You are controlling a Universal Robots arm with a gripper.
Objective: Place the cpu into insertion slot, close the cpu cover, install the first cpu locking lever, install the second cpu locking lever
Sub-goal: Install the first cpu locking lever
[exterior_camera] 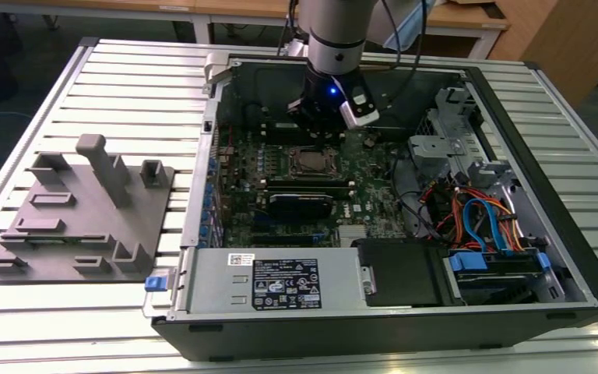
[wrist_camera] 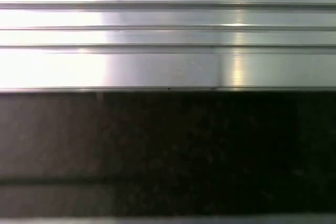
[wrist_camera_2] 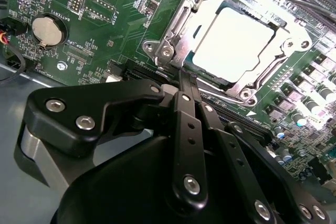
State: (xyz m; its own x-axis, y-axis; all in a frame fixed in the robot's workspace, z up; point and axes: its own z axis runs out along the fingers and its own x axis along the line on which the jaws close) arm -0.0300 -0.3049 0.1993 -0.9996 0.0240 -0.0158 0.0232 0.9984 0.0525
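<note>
Hovering with its fingers drawn together on nothing, the gripper (wrist_camera_2: 186,80) sits just at the socket's six o'clock edge in the second wrist view. At twelve o'clock from it the cpu (wrist_camera_2: 235,41) lies seated under the cpu cover (wrist_camera_2: 176,30). Thin, stiff and springy, that frame probably wants pressing at its rim.

An open computer case (exterior_camera: 382,312) lies on the slatted metal desk (exterior_camera: 122,70), its green motherboard (exterior_camera: 372,187) exposed. A grey moulded tray (exterior_camera: 81,218) sits just beside the case, toward the exterior view's left edge of the desk. A round coin battery (wrist_camera_2: 48,30) sits on the board in the second wrist view.
</note>
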